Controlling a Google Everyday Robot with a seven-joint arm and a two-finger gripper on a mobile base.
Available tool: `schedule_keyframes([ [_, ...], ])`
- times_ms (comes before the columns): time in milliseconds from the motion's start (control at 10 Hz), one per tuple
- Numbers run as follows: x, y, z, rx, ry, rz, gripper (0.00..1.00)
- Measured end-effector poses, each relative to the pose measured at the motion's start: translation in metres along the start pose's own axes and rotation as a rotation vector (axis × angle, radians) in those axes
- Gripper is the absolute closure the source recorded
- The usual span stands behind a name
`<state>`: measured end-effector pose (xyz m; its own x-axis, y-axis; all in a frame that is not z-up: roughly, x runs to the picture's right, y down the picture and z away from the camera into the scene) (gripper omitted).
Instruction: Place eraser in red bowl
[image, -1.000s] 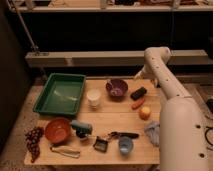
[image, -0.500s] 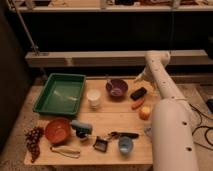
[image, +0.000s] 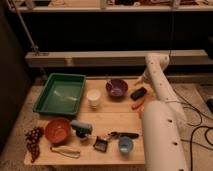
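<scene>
**A:** Where is the tool (image: 141, 81) hanging?

**B:** It is hovering over the far side of the desk (image: 107, 119), just above the eraser (image: 138, 93) and beside the purple bowl (image: 116, 88). It is open.

**A:** And the eraser itself?

**B:** It is lying flat on the desk, just beside the carrot (image: 137, 104). By my judgement it is not yet lifted.

**A:** Why is the arm arching over like that?

**B:** It is probably lining up a top-down grasp. The red bowl (image: 57, 130) is sitting at the opposite near corner by the grapes (image: 33, 140), well apart from the eraser, so a carry past the white cup (image: 93, 97) is waiting.
</scene>
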<state>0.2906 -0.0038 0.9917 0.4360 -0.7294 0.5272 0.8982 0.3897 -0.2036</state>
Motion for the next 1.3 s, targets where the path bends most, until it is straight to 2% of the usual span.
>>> schedule_keyframes([
  [400,-0.0052,-0.0001,0.0085,0.020,-0.029,-0.024,0.20],
  [700,-0.0083,-0.0018,0.0095,0.008,-0.026,-0.051,0.20],
  [1300,-0.0081,-0.0012,0.0096,0.007,-0.025,-0.048,0.20],
])
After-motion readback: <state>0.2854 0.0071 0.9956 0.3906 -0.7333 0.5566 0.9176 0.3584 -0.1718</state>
